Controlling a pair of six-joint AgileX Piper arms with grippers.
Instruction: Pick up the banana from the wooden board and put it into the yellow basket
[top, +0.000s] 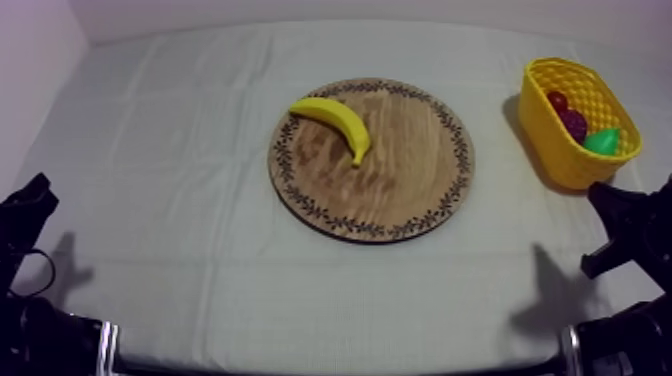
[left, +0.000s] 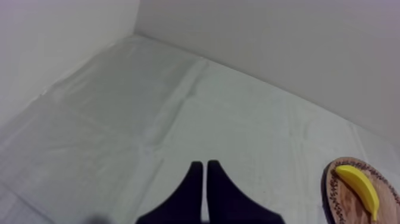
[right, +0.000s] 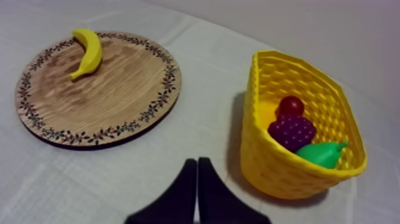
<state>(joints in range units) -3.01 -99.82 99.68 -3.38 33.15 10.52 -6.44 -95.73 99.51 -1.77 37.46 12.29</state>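
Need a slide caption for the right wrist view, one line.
Right hand shut, facing wooden board with banana and yellow basket holding grapes, pear, small red fruit.

You'll see three toy fruits huddled at the right of the worktop (top: 180, 180): a small red fruit (right: 290, 106), a bunch of grapes (right: 291, 131) touching it, and a green pear (right: 321, 154) beside the grapes.

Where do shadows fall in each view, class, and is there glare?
Top view: the yellow woven basket shadows the grey-white cloth on its side facing the round wooden board; no harsh glare. Right wrist view: the same shadow, plus one under the board's near rim. Left wrist view: even light.
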